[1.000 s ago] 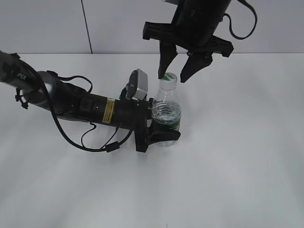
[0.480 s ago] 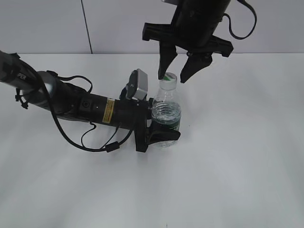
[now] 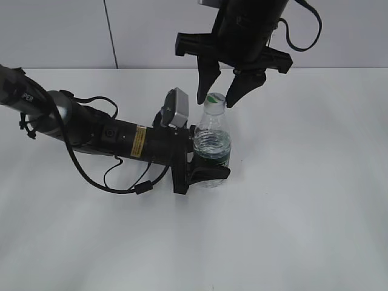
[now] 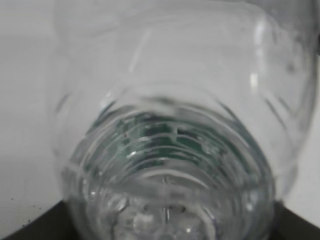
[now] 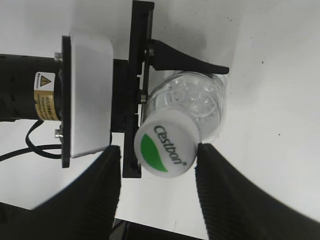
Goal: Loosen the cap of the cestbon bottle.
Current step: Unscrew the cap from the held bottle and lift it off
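The cestbon bottle (image 3: 212,145) stands upright on the white table, clear with a dark green label. My left gripper (image 3: 209,159) is shut on its lower body from the left; in the left wrist view the bottle (image 4: 170,150) fills the frame. The white cap (image 3: 215,99) with its green leaf mark is on the bottle. My right gripper (image 3: 216,100) hangs over it, open, with one finger on each side of the cap. In the right wrist view the cap (image 5: 165,146) sits between the fingers (image 5: 112,190); the right one is nearly touching it and the left one stands apart.
The left arm lies across the table from the left with loose black cables (image 3: 121,182). Its grey wrist camera box (image 3: 177,109) sits just left of the bottle's neck, close to my right gripper's left finger. White table (image 3: 303,200) surrounds the bottle.
My right gripper has shifted a little to the left, so the cap now sits between its fingers. The bottle and the left arm have not moved.
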{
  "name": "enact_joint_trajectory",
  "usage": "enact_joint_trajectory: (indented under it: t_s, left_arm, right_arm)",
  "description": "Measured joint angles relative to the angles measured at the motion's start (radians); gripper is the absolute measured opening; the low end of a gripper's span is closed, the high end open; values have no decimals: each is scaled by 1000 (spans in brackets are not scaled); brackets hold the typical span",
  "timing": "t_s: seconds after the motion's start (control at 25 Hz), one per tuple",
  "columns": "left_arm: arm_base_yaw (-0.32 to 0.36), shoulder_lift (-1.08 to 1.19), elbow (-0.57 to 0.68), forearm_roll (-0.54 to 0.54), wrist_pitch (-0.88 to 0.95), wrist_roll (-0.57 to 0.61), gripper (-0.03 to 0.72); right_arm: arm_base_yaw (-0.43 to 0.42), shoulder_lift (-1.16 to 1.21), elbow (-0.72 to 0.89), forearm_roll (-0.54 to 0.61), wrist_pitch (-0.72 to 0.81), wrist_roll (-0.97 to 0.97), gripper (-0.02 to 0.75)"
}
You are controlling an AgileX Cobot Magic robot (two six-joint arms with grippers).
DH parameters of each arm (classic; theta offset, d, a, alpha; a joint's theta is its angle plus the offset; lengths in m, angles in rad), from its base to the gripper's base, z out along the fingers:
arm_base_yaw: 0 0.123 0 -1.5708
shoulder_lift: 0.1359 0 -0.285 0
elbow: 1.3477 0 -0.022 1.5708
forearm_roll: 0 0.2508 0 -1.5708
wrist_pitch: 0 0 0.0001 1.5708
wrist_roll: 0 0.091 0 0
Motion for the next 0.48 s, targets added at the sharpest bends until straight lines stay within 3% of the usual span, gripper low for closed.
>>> enact_joint_trajectory:
  t_s: [0.48]
  left_arm:
    - [0, 0, 0, 0, 0, 0, 412]
  right_arm:
    - [0, 0, 0, -32, -38, 0, 373]
